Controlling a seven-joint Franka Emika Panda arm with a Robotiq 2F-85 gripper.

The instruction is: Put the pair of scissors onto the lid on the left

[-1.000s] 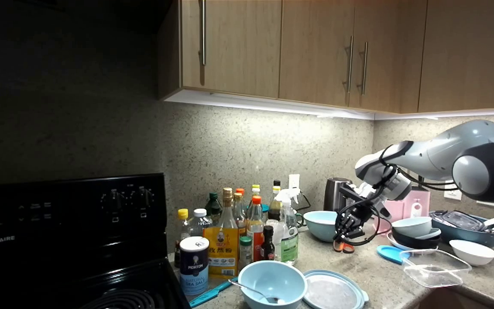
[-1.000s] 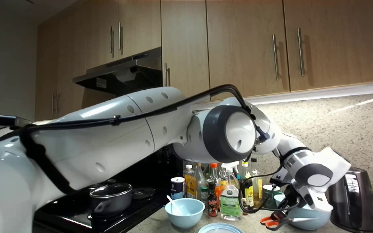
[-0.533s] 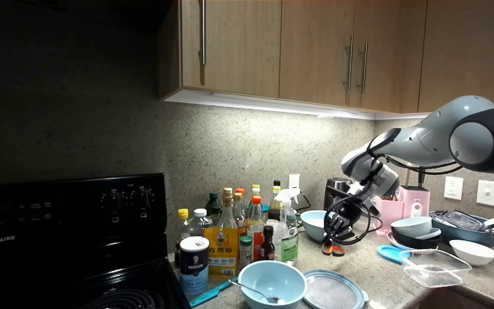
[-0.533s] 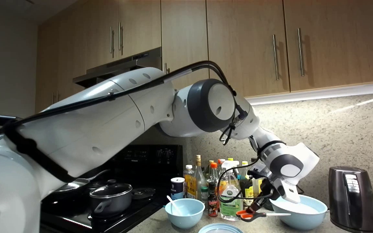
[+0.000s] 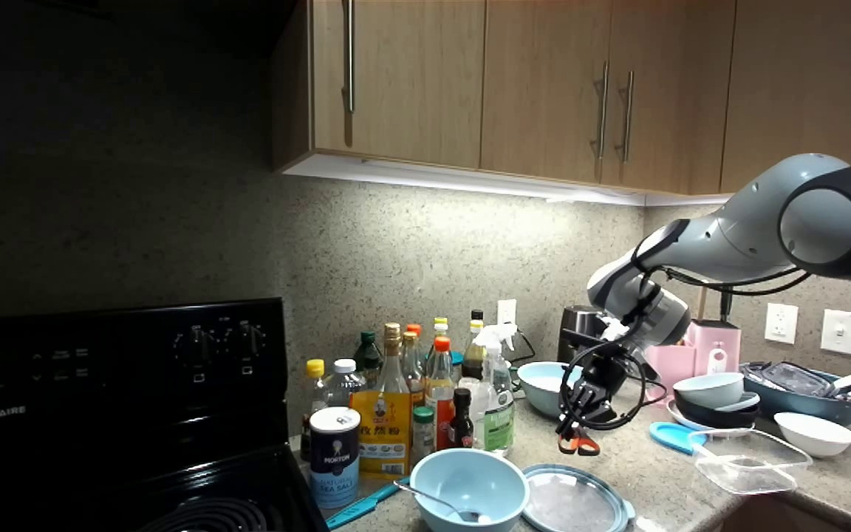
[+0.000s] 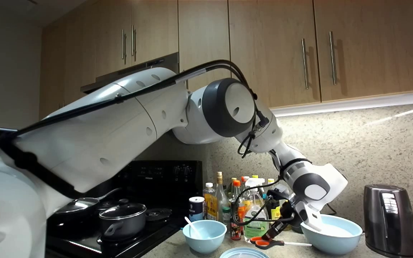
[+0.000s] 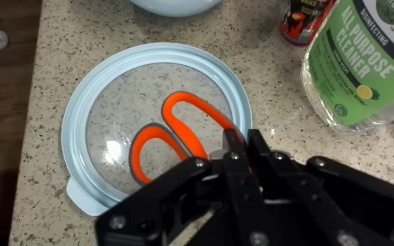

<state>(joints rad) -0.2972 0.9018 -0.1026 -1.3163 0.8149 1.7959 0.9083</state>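
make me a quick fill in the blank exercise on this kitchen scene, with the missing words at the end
The gripper holds a pair of ____.
In the wrist view, their handles are colored ____.
The lid in that view is not square but ____.
The spray bottle is labelled all purpose ____.

Missing words: scissors; orange; round; cleaner.

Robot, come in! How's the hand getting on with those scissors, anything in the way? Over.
Hand closed on the scissors. Not yet on the lid. Nothing seen between the two. Cleaner bottle stands nearby, not touching the lid.
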